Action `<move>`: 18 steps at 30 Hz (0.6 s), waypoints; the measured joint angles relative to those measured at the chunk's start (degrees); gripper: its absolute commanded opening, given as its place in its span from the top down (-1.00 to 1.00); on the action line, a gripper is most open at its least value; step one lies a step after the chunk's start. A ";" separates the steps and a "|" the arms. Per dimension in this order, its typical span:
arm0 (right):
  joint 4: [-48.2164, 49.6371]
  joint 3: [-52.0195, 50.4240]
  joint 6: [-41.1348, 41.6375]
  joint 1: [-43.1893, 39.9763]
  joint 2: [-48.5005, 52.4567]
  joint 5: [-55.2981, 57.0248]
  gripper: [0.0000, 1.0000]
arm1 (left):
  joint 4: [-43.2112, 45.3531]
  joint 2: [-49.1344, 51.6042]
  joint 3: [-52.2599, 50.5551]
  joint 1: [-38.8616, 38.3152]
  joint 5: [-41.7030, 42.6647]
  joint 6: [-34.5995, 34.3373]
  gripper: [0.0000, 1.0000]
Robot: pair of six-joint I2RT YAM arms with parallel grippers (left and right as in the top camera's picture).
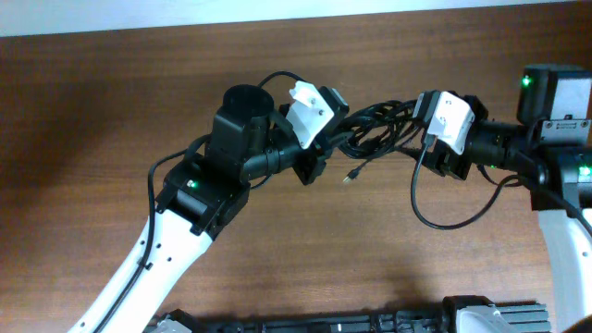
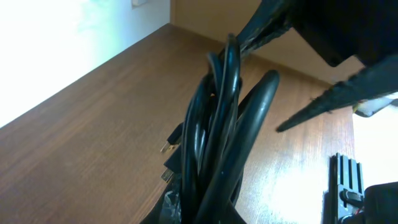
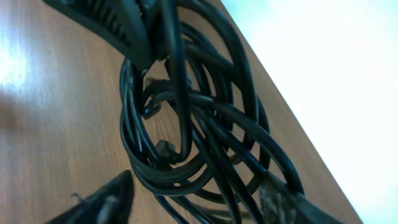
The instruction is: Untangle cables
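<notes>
The left gripper [image 1: 324, 141] has its fingers closed tight on the cables [image 1: 375, 129]; in the left wrist view the black bundle rises straight out of the pinch. The right gripper [image 1: 413, 118] has its fingers parted. The upper finger [image 3: 115, 25] pokes into the coil, the lower finger [image 3: 102, 202] sits clear of it, and nothing is clamped. The tangled loops span between the two grippers and appear lifted above the wooden table [image 1: 277, 55]. One small plug end [image 1: 350, 176] dangles beneath.

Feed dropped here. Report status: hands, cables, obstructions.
Left hand shut on cables. Right hand open around same bundle. Cables tangled, not separated. No obstruction visible.
</notes>
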 measured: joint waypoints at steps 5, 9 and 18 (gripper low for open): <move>-2.21 0.09 0.04 -0.11 1.73 0.83 0.55 | 0.15 0.00 -0.02 0.00 0.83 0.79 1.00; -4.00 0.09 0.00 -0.22 2.69 1.03 0.56 | 0.72 0.00 -0.02 0.00 1.27 1.22 1.00; -5.66 0.09 -0.07 -0.22 2.75 0.66 0.03 | 3.87 0.00 -0.07 0.00 1.77 1.42 1.00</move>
